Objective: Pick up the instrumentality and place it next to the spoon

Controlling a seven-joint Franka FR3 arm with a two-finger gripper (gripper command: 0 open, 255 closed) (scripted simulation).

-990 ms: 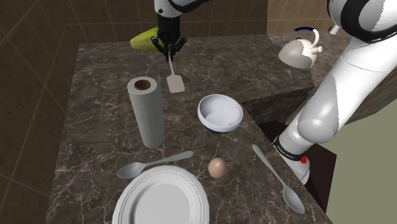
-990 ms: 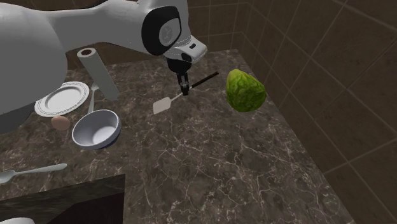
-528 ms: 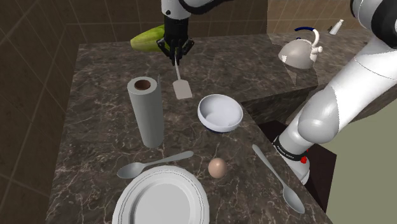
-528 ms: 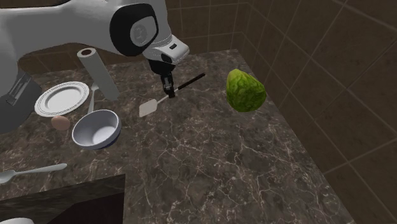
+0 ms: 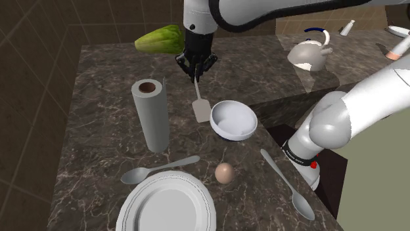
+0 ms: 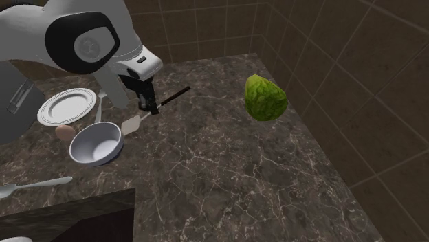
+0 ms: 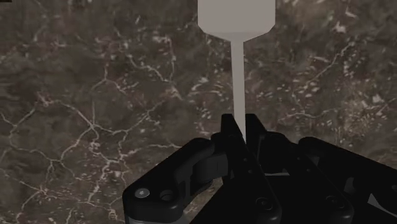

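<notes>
My gripper [image 5: 196, 71] is shut on a spatula [image 5: 201, 109] with a pale flat blade, a thin shaft and a black handle, carried above the dark marble counter [image 5: 98, 85]. Seen from the second exterior view, the gripper [image 6: 150, 107] clasps the spatula [image 6: 130, 124] at mid-length, and the blade end hangs close to the white bowl [image 6: 96, 144]. In the wrist view the spatula [image 7: 236, 19] sticks out past the gripper [image 7: 238, 127]. One grey spoon [image 5: 158, 169] lies beside the white plate [image 5: 166, 207]. A second spoon [image 5: 287, 184] lies near the counter's edge by the stand.
A grey paper-towel roll [image 5: 151, 115] stands upright near the bowl [image 5: 234, 121]. An egg [image 5: 224, 172] rests between the two spoons. A green vegetable [image 5: 159, 39] sits at the back edge. A kettle [image 5: 310, 52] stands on the counter.
The arm has carried the spatula towards the bowl and the front of the counter. The bowl has shifted slightly towards the stand.
</notes>
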